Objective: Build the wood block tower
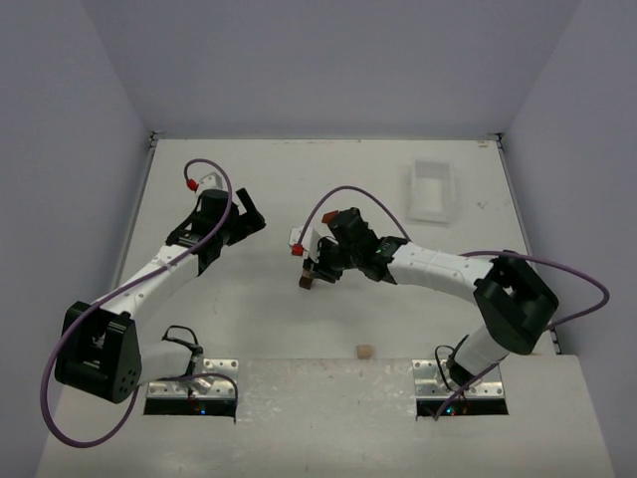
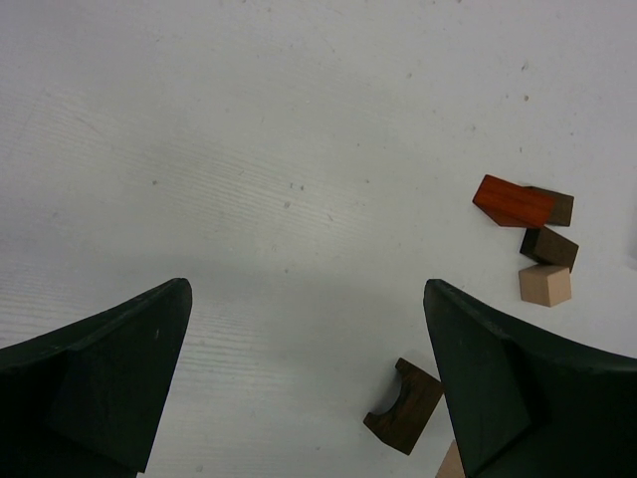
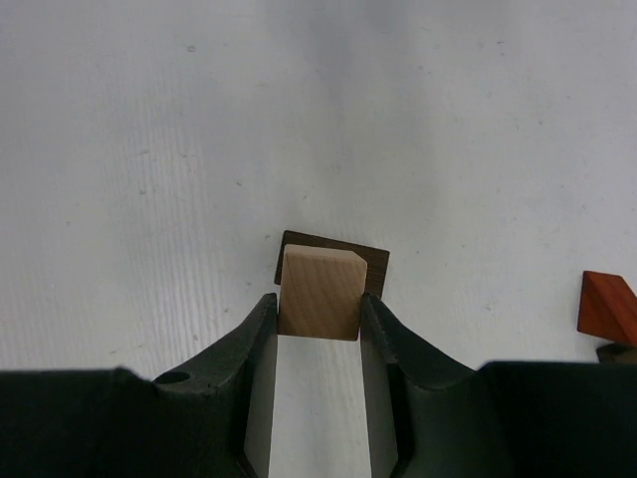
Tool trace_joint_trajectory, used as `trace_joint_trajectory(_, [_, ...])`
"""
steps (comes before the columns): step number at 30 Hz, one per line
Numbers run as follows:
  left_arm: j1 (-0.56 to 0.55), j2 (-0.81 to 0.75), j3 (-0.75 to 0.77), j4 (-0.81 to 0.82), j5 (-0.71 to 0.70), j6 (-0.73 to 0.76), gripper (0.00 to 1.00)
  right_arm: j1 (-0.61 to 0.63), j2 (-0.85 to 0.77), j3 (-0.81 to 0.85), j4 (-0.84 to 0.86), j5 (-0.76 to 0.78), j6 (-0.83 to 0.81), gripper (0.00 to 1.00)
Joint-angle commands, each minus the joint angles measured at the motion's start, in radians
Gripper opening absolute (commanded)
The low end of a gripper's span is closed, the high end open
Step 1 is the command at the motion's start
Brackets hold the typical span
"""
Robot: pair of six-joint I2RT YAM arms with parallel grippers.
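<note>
Your right gripper (image 3: pixel 318 317) is pinching a light tan block (image 3: pixel 318 294) between its fingers, holding it over the wood block tower (image 3: pixel 338 244), which is showing only a dark brown base near the middle of the bench (image 1: pixel 299 169); I cannot tell whether they are touching. Your left gripper (image 2: pixel 307 299) is hovering toward the left edge, fingers (image 2: pixel 109 378) spread wide. Beside it are lying a reddish wedge (image 2: pixel 513 202) and a tan cube (image 2: pixel 544 285).

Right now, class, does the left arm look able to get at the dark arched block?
Probably not: the left arm has its jaws wide open, but the dark arched block lies away from them, under the right gripper and its tan block.
</note>
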Motion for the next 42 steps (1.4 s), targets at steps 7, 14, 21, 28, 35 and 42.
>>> trace_joint_trajectory(7, [0.008,-0.025,-0.010,0.042,0.002,0.010,1.00,0.059,0.090,0.114,-0.067,0.013,-0.048,0.15])
trace_joint_trajectory(14, [0.007,-0.027,-0.009,0.037,-0.003,0.010,1.00,0.060,0.116,0.136,-0.066,0.062,-0.024,0.15])
trace_joint_trajectory(21, [0.008,-0.027,-0.010,0.037,-0.002,0.009,1.00,0.061,0.136,0.151,-0.076,0.081,-0.016,0.16])
trace_joint_trajectory(28, [0.008,-0.027,-0.007,0.032,-0.010,0.006,1.00,0.060,0.153,0.162,-0.085,0.100,0.002,0.18])
trace_joint_trajectory(35, [0.008,-0.027,-0.006,0.031,-0.004,0.006,1.00,0.060,0.168,0.166,-0.079,0.101,0.024,0.18])
trace_joint_trajectory(42, [0.008,-0.025,-0.006,0.036,-0.004,0.007,1.00,0.066,0.167,0.151,-0.048,0.110,0.050,0.20])
